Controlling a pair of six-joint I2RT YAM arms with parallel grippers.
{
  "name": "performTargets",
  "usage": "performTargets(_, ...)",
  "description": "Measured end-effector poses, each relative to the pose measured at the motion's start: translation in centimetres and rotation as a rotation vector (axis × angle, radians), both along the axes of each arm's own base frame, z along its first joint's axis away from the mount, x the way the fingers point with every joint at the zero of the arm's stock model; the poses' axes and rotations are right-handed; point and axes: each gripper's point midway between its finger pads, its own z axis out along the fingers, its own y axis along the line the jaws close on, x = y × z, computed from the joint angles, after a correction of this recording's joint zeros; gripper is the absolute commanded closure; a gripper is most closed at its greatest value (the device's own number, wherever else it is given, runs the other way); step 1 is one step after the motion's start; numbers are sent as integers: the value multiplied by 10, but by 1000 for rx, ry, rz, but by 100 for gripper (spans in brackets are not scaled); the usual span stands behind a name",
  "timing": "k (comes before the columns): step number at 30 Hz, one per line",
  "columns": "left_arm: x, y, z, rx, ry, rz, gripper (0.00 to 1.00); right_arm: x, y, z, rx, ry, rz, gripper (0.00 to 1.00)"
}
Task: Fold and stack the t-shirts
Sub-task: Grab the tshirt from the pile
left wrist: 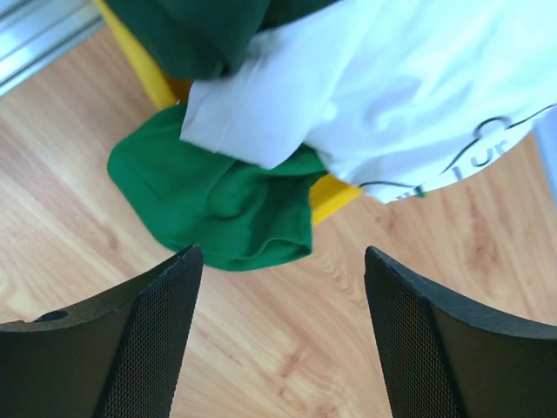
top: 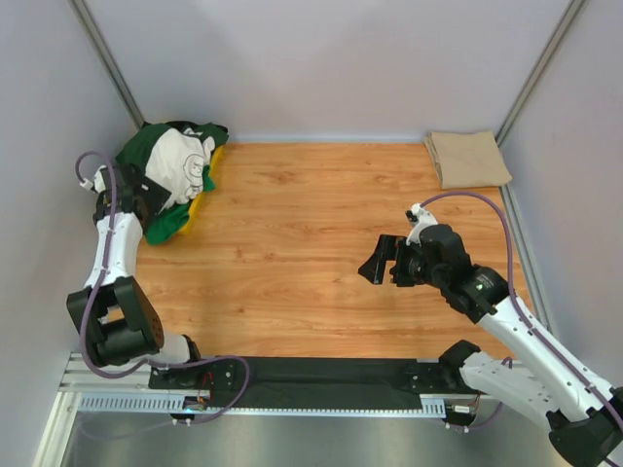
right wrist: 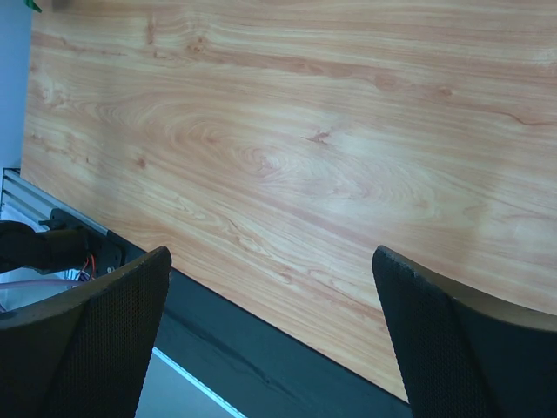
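Note:
A crumpled cream t-shirt with dark green sleeves (top: 180,167) lies in a heap at the back left corner, over a yellow tray (top: 202,201). In the left wrist view its cream body (left wrist: 374,96) and a green sleeve (left wrist: 222,196) spill over the yellow tray (left wrist: 335,198) onto the wood. My left gripper (top: 136,199) (left wrist: 283,261) hovers open just short of the green sleeve, nothing between its fingers. A folded tan t-shirt (top: 468,158) lies flat at the back right corner. My right gripper (top: 382,263) (right wrist: 271,261) is open over bare wood, holding nothing.
Grey walls enclose the wooden table (top: 321,243) on the left, back and right. A black strip (top: 331,370) and a metal rail (top: 127,389) run along the near edge between the arm bases.

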Motion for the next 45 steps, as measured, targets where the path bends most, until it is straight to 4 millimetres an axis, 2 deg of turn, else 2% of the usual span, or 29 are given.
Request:
performTargets(2, 7, 3, 12, 14, -25, 2, 19, 0, 1, 1, 6, -5, 2, 0)
performTargets(6, 35, 14, 35, 31, -69, 5, 23, -1, 0, 4, 16, -18, 3, 0)
performTargets(10, 61, 25, 43, 40, -82, 18, 24, -2, -1, -2, 8, -13, 4, 0)
performTargets(14, 66, 33, 31, 47, -40, 43, 25, -4, -3, -11, -10, 0, 7, 0)
performTargets(23, 50, 53, 7, 99, 84, 99, 24, -1, -4, -27, -73, 17, 32, 0)
performTargets(29, 48, 64, -30, 100, 178, 109, 24, 1, -4, -37, -111, 36, 49, 0)
performTargets(31, 47, 64, -43, 93, 208, 105, 33, 2, -4, -38, -114, 37, 51, 0)
performTargets(34, 42, 63, -56, 86, 237, 98, 58, 3, -3, -39, -114, 37, 51, 0)
performTargets(35, 42, 61, -58, 82, 239, 95, 78, 3, -3, -40, -114, 37, 51, 0)
performTargets(37, 44, 60, -57, 77, 227, 89, 100, 2, -4, -43, -117, 42, 51, 0)
performTargets(42, 49, 53, -42, 63, 177, 49, 100, 2, -3, -48, -127, 57, 52, 0)
performTargets(44, 52, 46, -20, 60, 129, 32, 100, 2, -3, -49, -129, 63, 51, 0)
performTargets(45, 55, 42, -2, 66, 90, 22, 100, 3, -3, -50, -129, 65, 50, 0)
